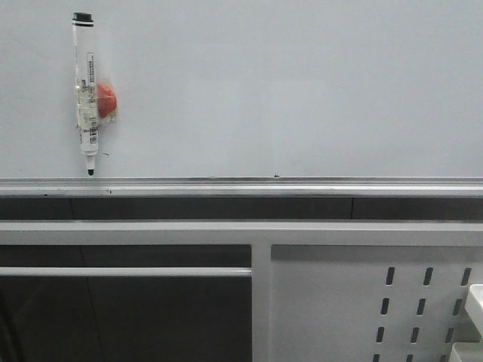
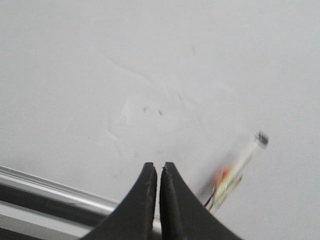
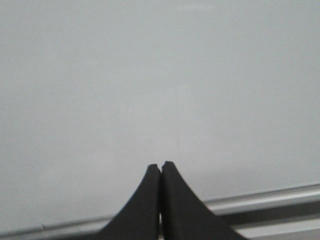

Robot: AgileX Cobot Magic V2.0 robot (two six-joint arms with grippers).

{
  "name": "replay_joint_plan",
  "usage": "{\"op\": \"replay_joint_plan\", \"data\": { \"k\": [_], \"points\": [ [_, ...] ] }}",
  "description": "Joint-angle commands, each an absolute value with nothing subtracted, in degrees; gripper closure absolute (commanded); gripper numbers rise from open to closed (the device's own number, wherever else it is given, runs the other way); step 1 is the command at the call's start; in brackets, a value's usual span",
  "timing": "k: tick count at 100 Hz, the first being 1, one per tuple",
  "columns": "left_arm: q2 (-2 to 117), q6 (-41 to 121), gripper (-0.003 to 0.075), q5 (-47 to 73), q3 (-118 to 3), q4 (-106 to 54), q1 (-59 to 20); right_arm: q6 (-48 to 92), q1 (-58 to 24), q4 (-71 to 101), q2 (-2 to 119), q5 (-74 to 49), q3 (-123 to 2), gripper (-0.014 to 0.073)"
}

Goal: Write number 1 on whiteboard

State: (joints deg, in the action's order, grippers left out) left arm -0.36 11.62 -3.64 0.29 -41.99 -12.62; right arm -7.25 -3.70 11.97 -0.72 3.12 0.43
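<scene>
Nearest me, my left pincer [image 2: 158, 172] and right pincer [image 3: 160, 170] both sit pressed together with nothing between them. Beyond, the whiteboard [image 1: 302, 90] bears no number 1 yet, and the marker [image 1: 88, 94] hangs nib-down at upper left of the front frame. I judge it light, stiff and slick; I'd grip mid-barrel.

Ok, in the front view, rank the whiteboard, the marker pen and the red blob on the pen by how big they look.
Largest to smallest:
1. whiteboard, filling the upper half of the view
2. marker pen, hanging upright against the board
3. red blob, beside the pen's middle

All three sit at about the board's depth, so the order seems safe.
</scene>
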Motion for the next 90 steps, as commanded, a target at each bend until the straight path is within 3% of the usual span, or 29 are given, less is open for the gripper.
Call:
{"op": "replay_joint_plan", "data": {
  "k": [1, 27, 43, 53, 62, 78, 90],
  "points": [
    [-1.6, 11.01, 0.074, -12.13, 2.03, -58.07, -12.61, -7.18, -3.53, 21.5, -1.77, 12.94, 1.18, 0.0643],
    [-1.6, 11.01, 0.074, -9.43, 2.03, -64.96, -12.61, -7.18, -3.53, 50.43, -1.77, 14.85, 1.18, 0.0643],
    [-1.45, 11.12, 0.0739, -2.79, 0.83, -61.22, -12.61, -7.18, -3.53, 50.03, -1.77, 13.99, 0.43, 0.0643],
    [-0.22, 11.12, 0.0734, 4.5, -2.86, -54.1, -12.61, -7.18, -3.53, 44.47, -1.77, 5.46, -2.21, 0.0643],
    [2.55, 12.11, 0.0659, 8.22, -8.02, -49.32, -12.61, -7.07, -3.53, 38.28, -1.66, -4.6, -6.25, 0.0643],
    [12.19, 24.62, 0.0425, 13.67, -19.33, -45.35, -12.61, 1.31, -3.53, 33.12, 0.48, -13.32, -14.33, 0.0629],
    [23.02, 34.25, 0.0401, 21.33, -27.32, -42.81, -12.61, 16.46, -3.53, 33.02, 4.9, -20.95, -20.49, 0.049]
  ]
}}
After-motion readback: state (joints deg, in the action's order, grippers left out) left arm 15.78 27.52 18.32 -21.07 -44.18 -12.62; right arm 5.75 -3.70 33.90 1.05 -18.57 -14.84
